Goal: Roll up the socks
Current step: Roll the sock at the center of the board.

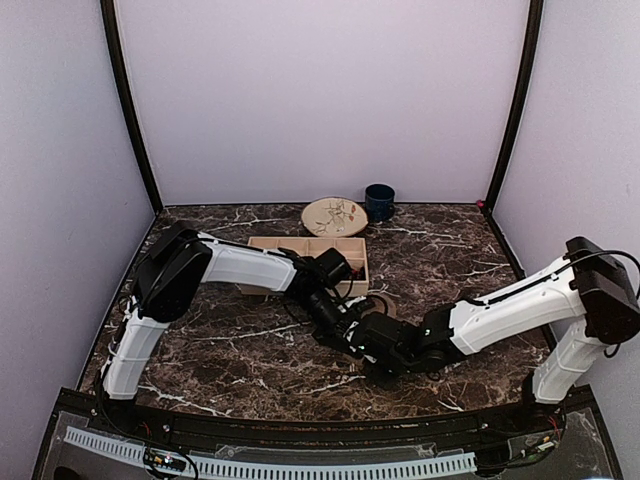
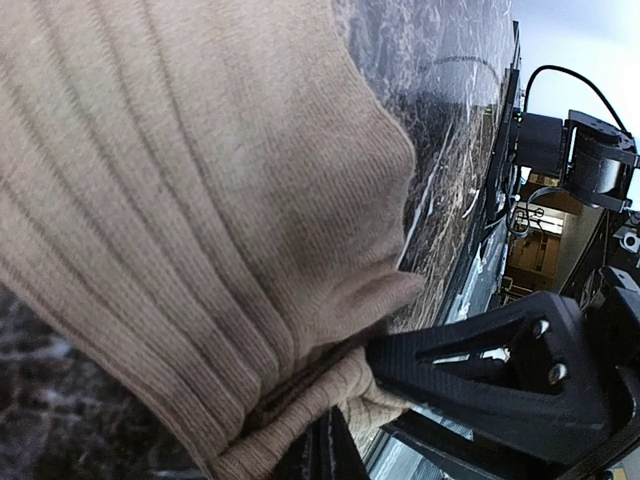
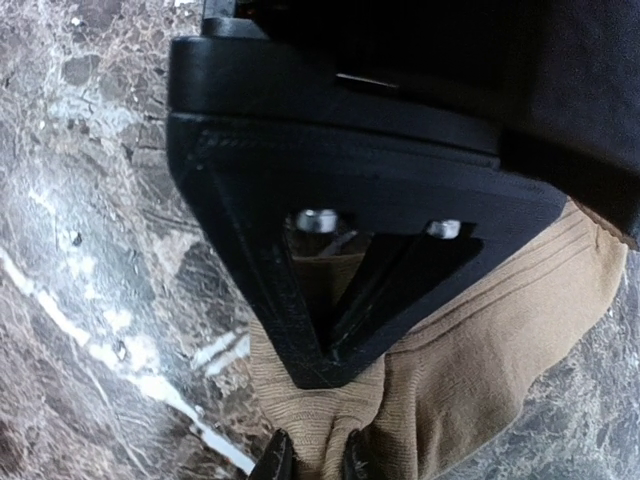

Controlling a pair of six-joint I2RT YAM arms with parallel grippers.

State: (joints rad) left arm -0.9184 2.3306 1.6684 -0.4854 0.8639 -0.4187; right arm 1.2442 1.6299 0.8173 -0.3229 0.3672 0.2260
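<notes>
The tan sock (image 2: 200,200), bunched on the marble table (image 1: 230,355), is pinched by the left fingers (image 2: 325,452) and the right fingers (image 3: 272,462).

Tan sock (image 2: 180,200) fills view — bunched end pinched in left pincer (image 2: 335,445).

The ribbed tan-brown fabric sock (image 2: 180,200) lies on the dark marble worktop (image 2: 40,420), one edge gathered into tight bunched folds.
</notes>
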